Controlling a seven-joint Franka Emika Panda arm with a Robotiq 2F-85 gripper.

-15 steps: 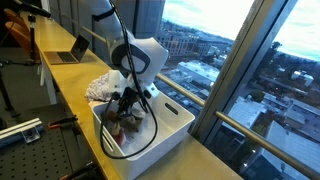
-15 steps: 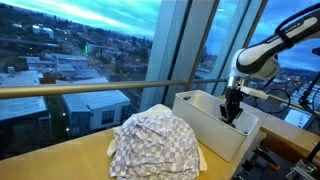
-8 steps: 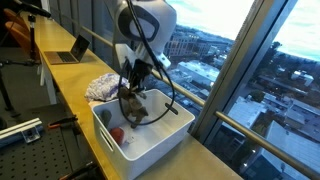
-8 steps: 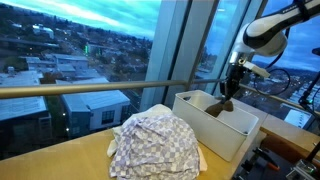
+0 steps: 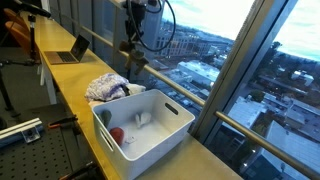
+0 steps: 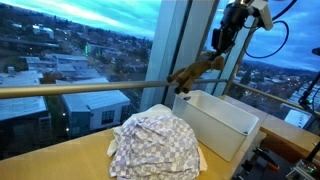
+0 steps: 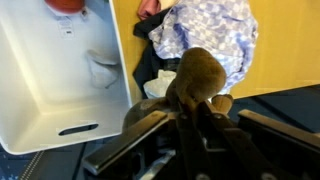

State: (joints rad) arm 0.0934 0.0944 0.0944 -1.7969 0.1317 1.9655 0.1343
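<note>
My gripper (image 5: 131,48) is shut on a brown plush toy (image 5: 136,64) and holds it high in the air, above the gap between a white bin (image 5: 167,138) and a checked cloth pile (image 5: 105,87). In an exterior view the gripper (image 6: 221,40) hangs above the bin (image 6: 228,128), with the toy (image 6: 196,72) dangling toward the cloth pile (image 6: 155,146). In the wrist view the toy (image 7: 196,78) fills the jaws (image 7: 197,122), over the cloth pile (image 7: 208,30) and next to the bin (image 7: 35,95).
The bin holds a red object (image 5: 117,135) and a small white cloth (image 5: 140,118). A laptop (image 5: 70,52) sits farther along the yellow counter (image 5: 70,85). A big window with a railing (image 6: 90,88) runs beside the counter. A perforated metal bench (image 5: 20,131) stands alongside.
My gripper has risen out of the bin with the brown plush toy and moved toward the cloth pile. The bin and the cloth pile have not moved.
</note>
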